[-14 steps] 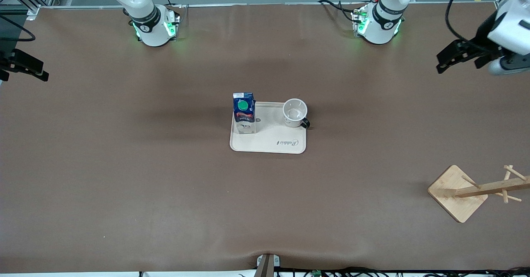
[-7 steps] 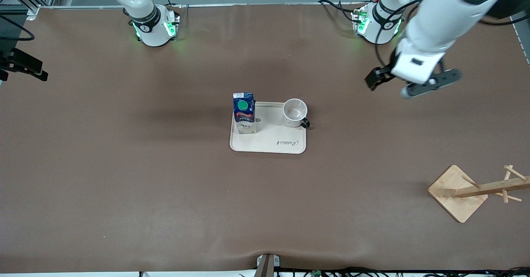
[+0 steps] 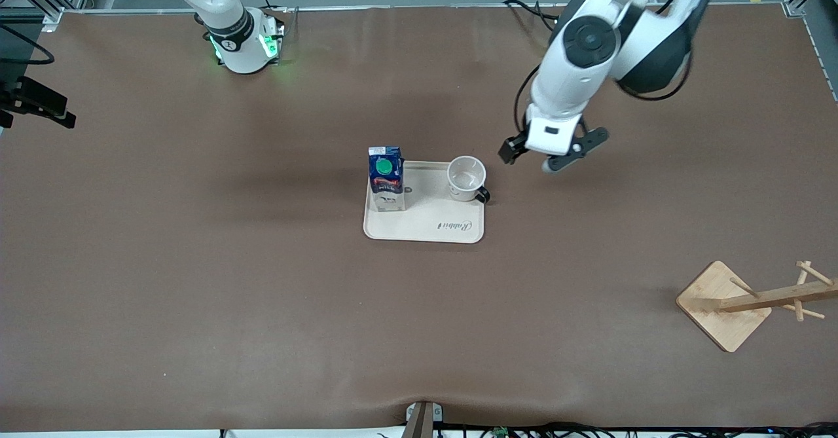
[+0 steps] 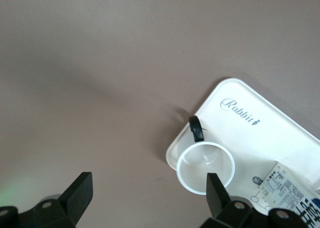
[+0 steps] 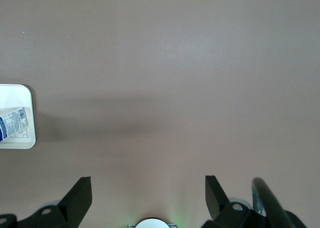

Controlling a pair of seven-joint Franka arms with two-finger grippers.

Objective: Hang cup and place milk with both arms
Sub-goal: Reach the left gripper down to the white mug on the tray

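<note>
As L end effector (image 3: 509, 152) neared cup (image 3: 466, 178), R idle

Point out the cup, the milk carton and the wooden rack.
cup (image 3: 466, 177), front view, on the white inside of its open mouth.
milk carton (image 3: 385, 175), front view, on its red label below the green cap.
wooden rack (image 3: 723, 305), front view, on its flat square base.

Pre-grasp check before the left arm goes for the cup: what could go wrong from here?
1. The cup stands at the tray edge; a nudge from the open left gripper could push it off.
2. Its handle overhangs the rim, awkward to grasp.
3. The rack appears to be lying tipped, which would make hanging hard.
</note>
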